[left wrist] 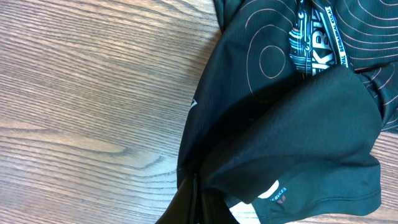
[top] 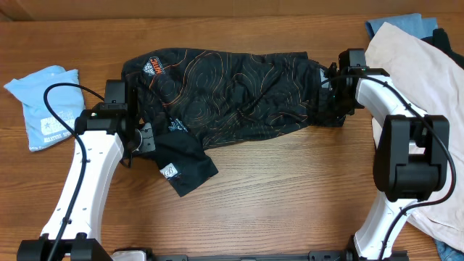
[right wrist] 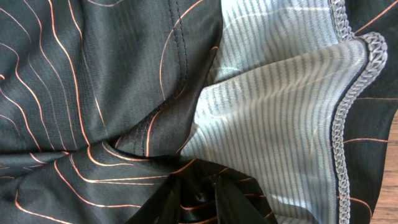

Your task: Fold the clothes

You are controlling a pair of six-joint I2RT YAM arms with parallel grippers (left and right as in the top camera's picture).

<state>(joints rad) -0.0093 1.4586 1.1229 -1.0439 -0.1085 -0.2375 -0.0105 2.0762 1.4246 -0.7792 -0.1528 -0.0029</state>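
Observation:
A black shirt [top: 239,94] with thin orange contour lines lies crumpled across the middle of the table. My left gripper [top: 143,138] is at its left edge, beside a sleeve that flops toward the front. In the left wrist view the fingers [left wrist: 199,202] are shut on the shirt's black cloth [left wrist: 298,124]. My right gripper [top: 331,94] is at the shirt's right end. In the right wrist view its fingers [right wrist: 208,196] are closing on a bunched fold of the shirt [right wrist: 74,74], with the grey striped inside [right wrist: 273,99] turned up.
A folded light blue shirt [top: 47,105] lies at the far left. A pile of clothes sits at the right edge, with a cream garment [top: 420,65] on top and a blue one [top: 402,22] behind it. Bare wooden table [top: 290,188] lies in front.

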